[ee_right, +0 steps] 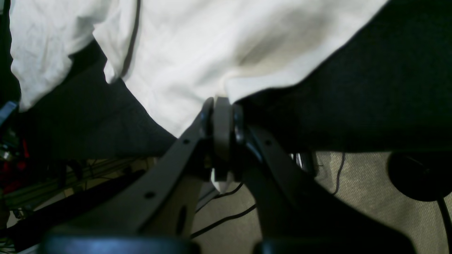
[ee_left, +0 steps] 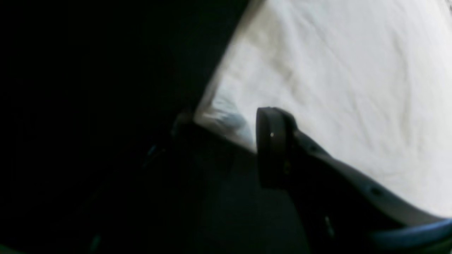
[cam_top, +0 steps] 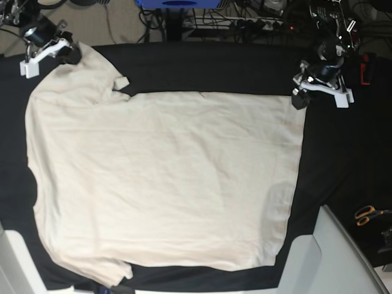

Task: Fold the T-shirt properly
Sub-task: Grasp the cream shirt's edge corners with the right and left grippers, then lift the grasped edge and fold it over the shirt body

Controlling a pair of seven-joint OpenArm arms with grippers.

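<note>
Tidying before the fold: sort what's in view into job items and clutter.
Job:
- cream short-sleeved cotton T-shirt
- right gripper, fingers pinching the shirt edge
- left gripper, at the hem corner

Lying about:
- orange-handled scissors
- black floor cables

Base view evenly lit, left wrist view dim, blurred, heavy shadows

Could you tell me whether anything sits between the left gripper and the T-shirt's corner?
Nothing visible does. The left gripper is open right at the corner of the T-shirt, with only the black table cloth around it.
</note>
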